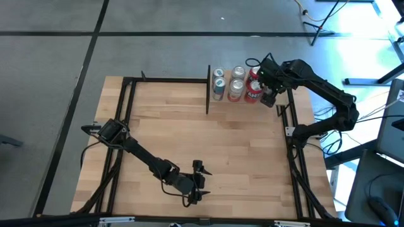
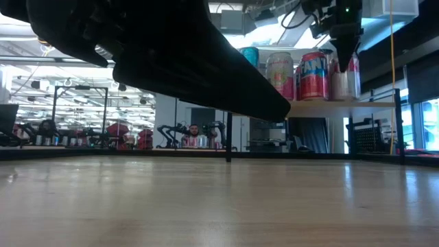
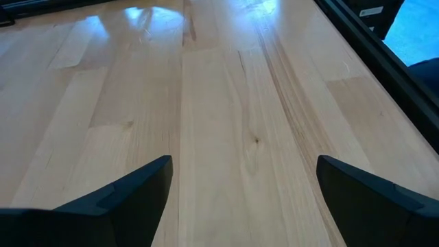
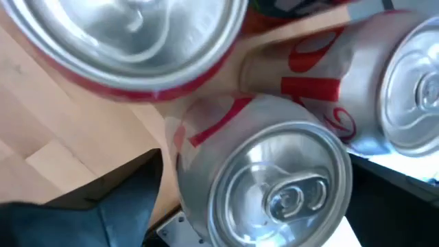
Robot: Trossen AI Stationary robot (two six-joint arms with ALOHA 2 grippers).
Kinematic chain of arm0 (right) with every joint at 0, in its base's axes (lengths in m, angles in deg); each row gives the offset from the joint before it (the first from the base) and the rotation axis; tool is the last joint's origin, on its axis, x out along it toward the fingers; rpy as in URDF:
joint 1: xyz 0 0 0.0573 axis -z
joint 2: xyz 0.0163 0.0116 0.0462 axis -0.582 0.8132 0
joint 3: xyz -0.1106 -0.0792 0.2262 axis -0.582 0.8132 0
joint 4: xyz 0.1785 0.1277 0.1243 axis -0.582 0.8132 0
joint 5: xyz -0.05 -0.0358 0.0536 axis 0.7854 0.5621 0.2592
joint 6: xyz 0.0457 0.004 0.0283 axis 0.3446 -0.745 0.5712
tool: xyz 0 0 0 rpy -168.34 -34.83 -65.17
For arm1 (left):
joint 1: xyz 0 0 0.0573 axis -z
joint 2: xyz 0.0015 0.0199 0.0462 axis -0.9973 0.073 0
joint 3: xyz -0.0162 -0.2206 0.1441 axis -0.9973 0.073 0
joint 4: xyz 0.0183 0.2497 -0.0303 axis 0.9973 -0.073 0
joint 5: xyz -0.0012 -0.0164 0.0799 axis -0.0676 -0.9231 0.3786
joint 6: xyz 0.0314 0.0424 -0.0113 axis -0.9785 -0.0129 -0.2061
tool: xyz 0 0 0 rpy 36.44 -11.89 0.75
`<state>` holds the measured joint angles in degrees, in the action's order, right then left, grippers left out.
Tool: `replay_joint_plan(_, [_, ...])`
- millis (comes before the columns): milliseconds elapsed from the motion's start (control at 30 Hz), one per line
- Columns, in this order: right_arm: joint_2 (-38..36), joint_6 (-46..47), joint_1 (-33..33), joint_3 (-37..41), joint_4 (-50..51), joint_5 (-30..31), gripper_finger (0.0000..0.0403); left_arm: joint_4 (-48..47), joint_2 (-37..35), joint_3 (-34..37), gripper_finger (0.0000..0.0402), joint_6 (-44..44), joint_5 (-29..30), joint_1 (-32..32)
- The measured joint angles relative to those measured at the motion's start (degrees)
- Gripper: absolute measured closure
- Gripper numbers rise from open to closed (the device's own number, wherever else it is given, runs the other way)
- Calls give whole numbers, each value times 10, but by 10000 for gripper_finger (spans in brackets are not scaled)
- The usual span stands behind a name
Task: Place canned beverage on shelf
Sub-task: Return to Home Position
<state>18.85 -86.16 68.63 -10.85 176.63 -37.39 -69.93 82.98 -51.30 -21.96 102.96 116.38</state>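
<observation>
At the far right corner of the table (image 1: 189,126), the shelf (image 2: 343,105) is seen, its board carried above the tabletop on black posts (image 1: 207,88).

Cans are stood upright on the board in short pairs, each pair running from the shelf's front edge toward its back edge. Order noted from the post at the shelf's left end: two bluish cans (image 1: 218,90), two silver cans (image 1: 236,89), two red cans (image 1: 253,93). At the shelf's right end, two red-and-silver cans are recorded in the right wrist view: one (image 4: 274,185) lies directly under the camera, and the other (image 4: 411,89) is pressed up beside it.

The right gripper (image 1: 268,96) is held over the shelf's right end, just above the first red-and-silver can. Its fingers (image 4: 116,206) are spread to either side of that can, and a thin gap is visible at each side. The can is judged released, standing on the board by itself.

The left gripper (image 1: 200,181) is found close to the table's near edge, about midway along it, low over bare wood. Its fingers (image 3: 123,199) are set wide apart and nothing is held between them.
</observation>
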Motion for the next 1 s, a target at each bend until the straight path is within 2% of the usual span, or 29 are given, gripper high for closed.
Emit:
replay_joint_plan(167, [0, -4, 0, 0, -6, 4, 7, 0, 0, 0, 52, 0, 0, 0])
replay_joint_plan(400, [-5, -4, 0, -10, 12, 14, 20, 0, 0, 0, 52, 0, 0, 0])
replay_joint_plan(700, [-5, 11, -1, -98, 25, -26, 23, 1, 0, 0, 52, 0, 0, 0])
replay_joint_plan(833, [-12, 46, -1, -128, 24, -94, 23, 3, 0, 0, 52, 1, 0, 0])
replay_joint_plan(900, [-23, 62, -18, -126, 17, -126, 23, 3, 0, 0, 52, 5, 0, 0])
replay_joint_plan(1000, [-45, 86, -68, -105, -22, -125, 23, 4, 0, 0, 52, 13, 0, 0])
